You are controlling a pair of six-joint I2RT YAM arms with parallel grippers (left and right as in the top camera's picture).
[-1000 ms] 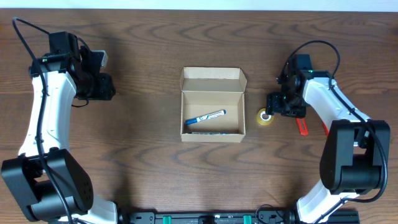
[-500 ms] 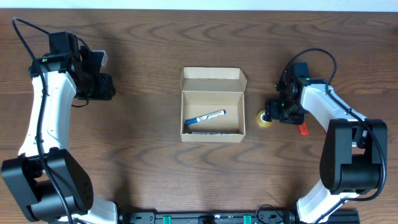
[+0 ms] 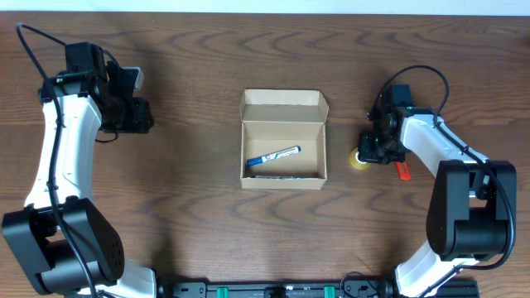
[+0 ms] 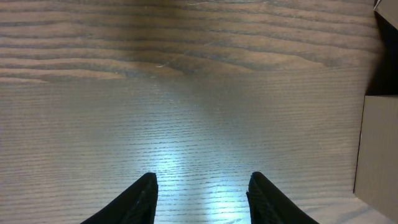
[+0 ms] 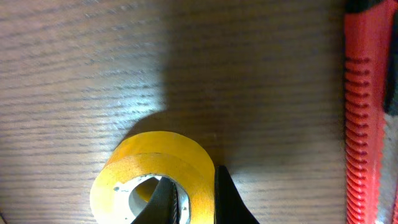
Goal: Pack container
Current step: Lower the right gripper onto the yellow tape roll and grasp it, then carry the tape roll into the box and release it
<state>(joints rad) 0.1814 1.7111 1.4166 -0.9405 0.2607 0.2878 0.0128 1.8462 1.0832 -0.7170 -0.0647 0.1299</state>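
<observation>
The container (image 3: 281, 136), a tan cardboard box, sits open at the table's middle with its flap lid folded back. A blue-and-white pen (image 3: 273, 155) and a dark pen (image 3: 273, 175) lie inside it. Just right of the box, a yellow tape roll (image 3: 358, 161) lies flat on the table. My right gripper (image 3: 365, 152) is shut on the roll's wall (image 5: 155, 158), one finger in the core and one outside, as the right wrist view (image 5: 191, 177) shows. My left gripper (image 3: 132, 116) hangs open over bare wood at the far left, nothing between its fingers (image 4: 202, 177).
A red utility knife (image 3: 403, 171) lies right of the tape roll, close beside my right gripper, and runs down the right edge of the right wrist view (image 5: 360, 124). The box's side (image 4: 379, 149) shows at the right of the left wrist view.
My right gripper has closed its jaws onto the tape roll's wall, nudging the roll slightly right. The left arm has not moved.
</observation>
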